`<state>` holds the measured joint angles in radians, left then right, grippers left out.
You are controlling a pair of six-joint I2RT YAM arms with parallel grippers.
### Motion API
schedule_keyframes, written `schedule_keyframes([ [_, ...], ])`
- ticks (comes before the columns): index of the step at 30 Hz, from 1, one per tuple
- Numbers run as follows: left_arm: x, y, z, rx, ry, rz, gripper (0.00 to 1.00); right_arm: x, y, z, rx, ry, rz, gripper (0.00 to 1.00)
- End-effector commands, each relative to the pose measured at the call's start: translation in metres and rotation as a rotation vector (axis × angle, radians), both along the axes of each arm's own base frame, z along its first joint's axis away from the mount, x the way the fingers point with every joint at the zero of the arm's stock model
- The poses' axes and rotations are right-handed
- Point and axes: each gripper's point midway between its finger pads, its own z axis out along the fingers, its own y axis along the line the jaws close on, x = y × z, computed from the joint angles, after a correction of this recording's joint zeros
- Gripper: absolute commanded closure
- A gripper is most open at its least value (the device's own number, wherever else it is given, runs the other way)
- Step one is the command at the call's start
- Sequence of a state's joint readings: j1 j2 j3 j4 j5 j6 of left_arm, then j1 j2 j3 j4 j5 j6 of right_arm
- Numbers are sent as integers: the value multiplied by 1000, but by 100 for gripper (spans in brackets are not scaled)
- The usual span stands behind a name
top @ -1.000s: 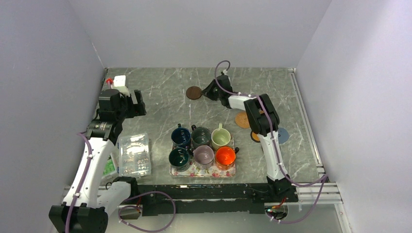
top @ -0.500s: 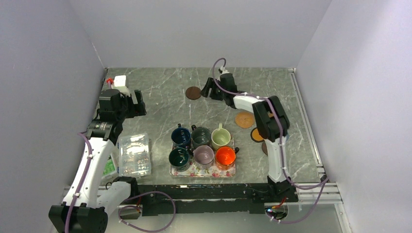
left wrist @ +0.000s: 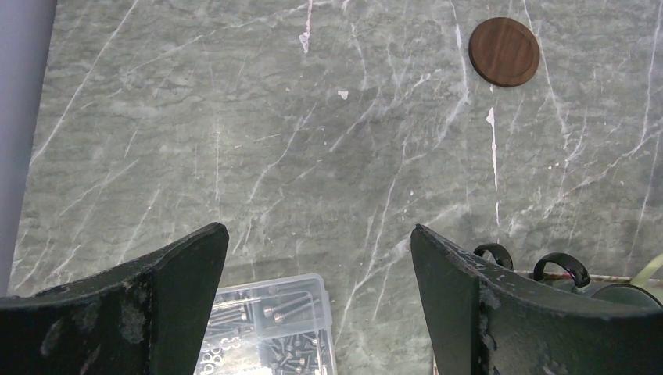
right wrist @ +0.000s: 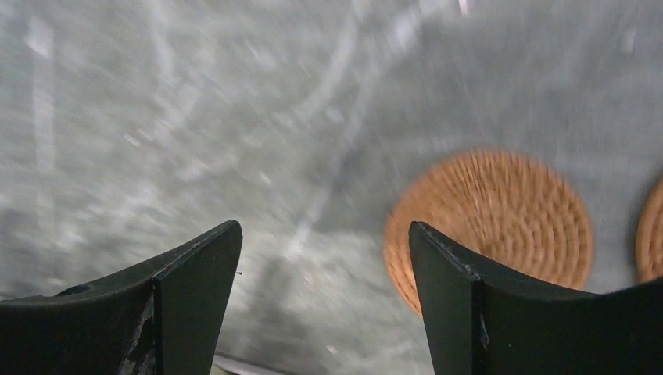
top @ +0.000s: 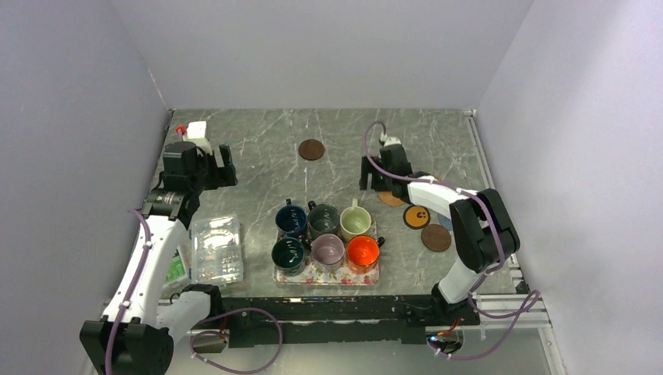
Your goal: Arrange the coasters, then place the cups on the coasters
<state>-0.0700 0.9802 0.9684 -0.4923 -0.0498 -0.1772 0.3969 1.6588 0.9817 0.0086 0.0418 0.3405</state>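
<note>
Coasters go before mugs, I reckon, so I hold the right gripper, spread and empty, at the tan woven coaster's edge (left gripper idles aside, likewise spread).

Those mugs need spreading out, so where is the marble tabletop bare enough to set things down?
Bare: the middle stretch between the far dark brown round coaster and the floral rectangular tray. Crowded: right of the tray, around the tan woven coaster and black orange-rimmed coaster.
</note>
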Motion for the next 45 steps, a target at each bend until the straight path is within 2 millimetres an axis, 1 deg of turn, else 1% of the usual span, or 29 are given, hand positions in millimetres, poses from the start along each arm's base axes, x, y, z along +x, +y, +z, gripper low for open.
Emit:
schedule_keyframes([
  [1,4,-5,2,-2,-12,-27,6,-18,-23,-29,-40,71,-61,18],
  [6,4,-4,-2,3,6,-25,6,-14,-35,-41,-34,105,-122,18],
  [12,6,-4,-6,8,25,-23,6,-20,-42,-50,-26,133,-139,18],
  [16,7,-5,-8,4,34,-28,6,-18,-50,-47,-13,113,-162,18],
  [18,7,-4,-9,4,38,-25,6,-19,-52,-42,-12,100,-162,18],
  [23,8,-3,-10,7,42,-20,6,-18,-60,-34,-49,78,-180,18],
  [26,9,-3,-11,7,47,-20,6,-19,-66,-37,-47,86,-199,17],
  [29,9,-3,-12,8,51,-18,6,-20,-69,-44,-25,110,-211,17],
  [33,9,-4,-13,6,55,-22,6,-19,-60,-59,12,150,-184,17],
  [37,10,-4,-15,7,60,-21,6,-14,-43,-71,72,187,-132,18],
  [45,11,-4,-16,6,65,-25,6,12,-7,-83,144,215,-48,22],
])
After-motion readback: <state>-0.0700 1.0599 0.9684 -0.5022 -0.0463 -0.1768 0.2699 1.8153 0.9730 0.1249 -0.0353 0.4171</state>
